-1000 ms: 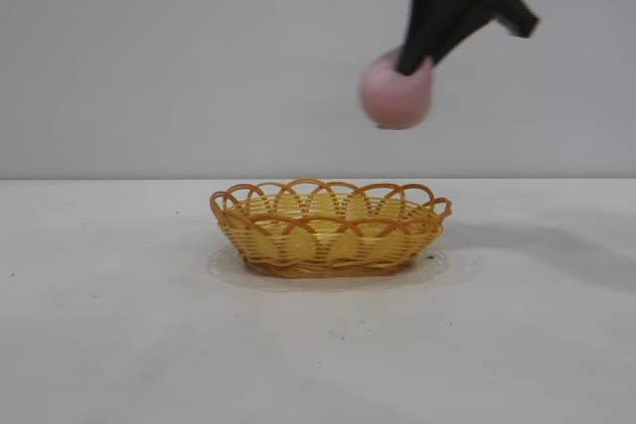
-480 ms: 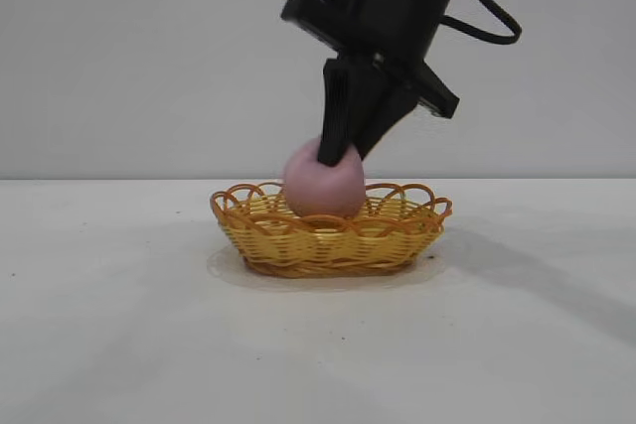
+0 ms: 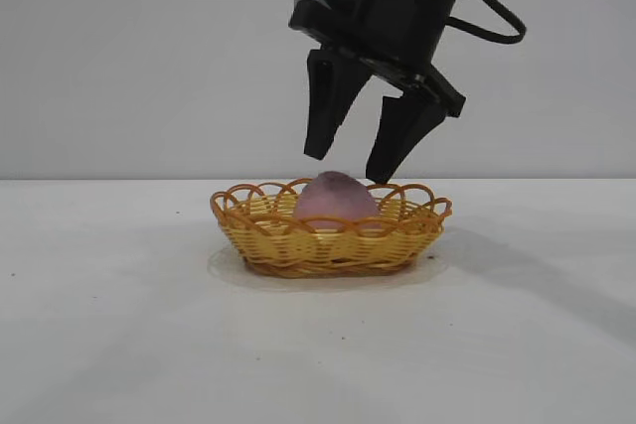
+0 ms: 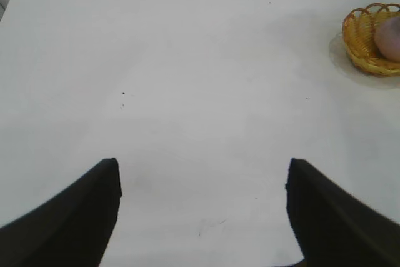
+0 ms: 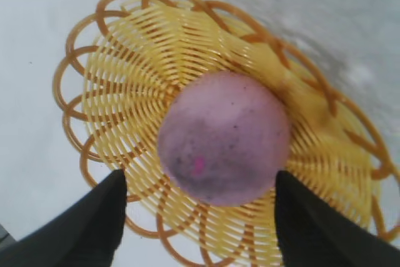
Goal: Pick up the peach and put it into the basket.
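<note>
The left gripper [image 4: 201, 217] hung over the bare white table [image 4: 187, 92] well away from the work, its two dark fingers spread wide with nothing between them; far beyond its fingertips, the shallow oval basket of yellow wicker with an orange looped rim [image 4: 357, 42] sat at the edge of its view. At the centre of the scene, the dull pink-mauve, faintly speckled rounded peach [image 3: 335, 200] lay inside the basket [image 3: 328, 241], resting on the woven floor and rising a little above the rim. The right gripper [image 3: 348, 168] hung directly above it, black fingers parted and pinching nothing, the peach lying just below and between the fingertips, apparently clear of both. By this showing the task looked all but done: the fruit was in the basket and released, and only the lifting away of the arm seemed to remain. Nothing else stood on the table, and nothing blocked a straight upward retreat.
</note>
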Available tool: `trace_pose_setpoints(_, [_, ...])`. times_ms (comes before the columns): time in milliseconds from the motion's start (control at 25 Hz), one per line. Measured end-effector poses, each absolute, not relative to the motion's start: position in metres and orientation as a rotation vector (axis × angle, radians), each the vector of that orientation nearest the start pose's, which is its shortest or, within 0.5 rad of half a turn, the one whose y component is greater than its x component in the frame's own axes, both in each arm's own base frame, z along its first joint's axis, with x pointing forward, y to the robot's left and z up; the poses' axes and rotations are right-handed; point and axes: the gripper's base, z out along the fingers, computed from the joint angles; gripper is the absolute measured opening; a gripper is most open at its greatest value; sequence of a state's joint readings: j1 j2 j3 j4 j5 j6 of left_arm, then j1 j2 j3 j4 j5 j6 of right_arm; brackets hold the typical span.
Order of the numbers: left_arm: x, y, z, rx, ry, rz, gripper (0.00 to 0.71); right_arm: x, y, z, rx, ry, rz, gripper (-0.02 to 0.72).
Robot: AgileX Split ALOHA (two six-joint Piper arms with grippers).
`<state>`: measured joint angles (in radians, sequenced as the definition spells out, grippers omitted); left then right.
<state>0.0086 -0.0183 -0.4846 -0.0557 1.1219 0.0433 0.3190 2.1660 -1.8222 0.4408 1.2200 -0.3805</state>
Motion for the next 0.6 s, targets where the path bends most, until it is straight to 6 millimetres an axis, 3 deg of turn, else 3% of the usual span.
trace_pose_setpoints(200, [-0.009,-0.005,0.268,0.041,2.101,-0.036,0.544,0.432,0.125,0.214,-0.699,2.873,0.534,0.445])
trace_pose_setpoints(360, [-0.009,-0.005,0.268,0.041,2.101,-0.036,0.544,0.438,0.091,0.21,-0.618,2.932,0.346,0.445])
trace_pose_setpoints(600, [-0.009,-0.005,0.268,0.041,2.101,-0.036,0.544,0.443,0.056,0.208,-0.415,3.003,0.134,0.445])
